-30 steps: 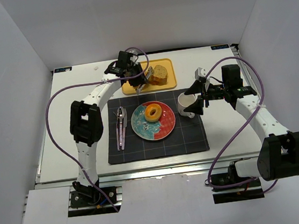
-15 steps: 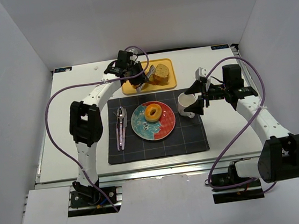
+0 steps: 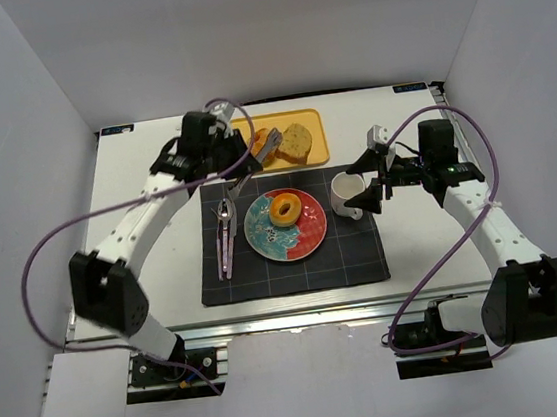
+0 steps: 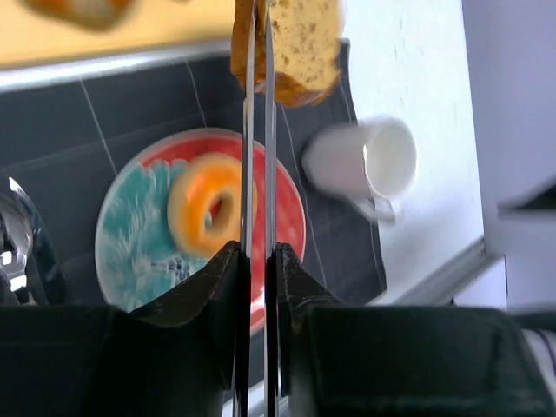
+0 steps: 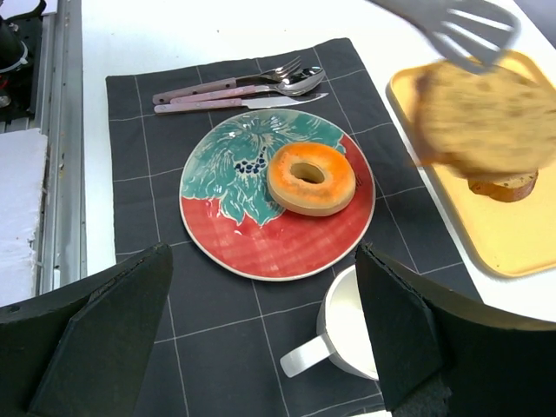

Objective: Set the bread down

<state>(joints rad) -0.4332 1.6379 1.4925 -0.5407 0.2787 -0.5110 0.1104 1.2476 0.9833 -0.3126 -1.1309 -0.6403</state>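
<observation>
Pinching a bread slice (image 4: 304, 43) near one edge, the left tool (image 4: 258, 26) stands narrow and holds it aloft by the yellow tray (image 4: 174, 26), while the right tool (image 3: 364, 185) gapes wide at the mug (image 4: 365, 165); light, soft and crumbly, the slice likely needs gentle pressure.

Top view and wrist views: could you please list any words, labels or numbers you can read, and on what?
No text is readable.
Small blue sticker at the far edge of the table: too small to read.
The plate, mug and tray: no lettering.
</observation>
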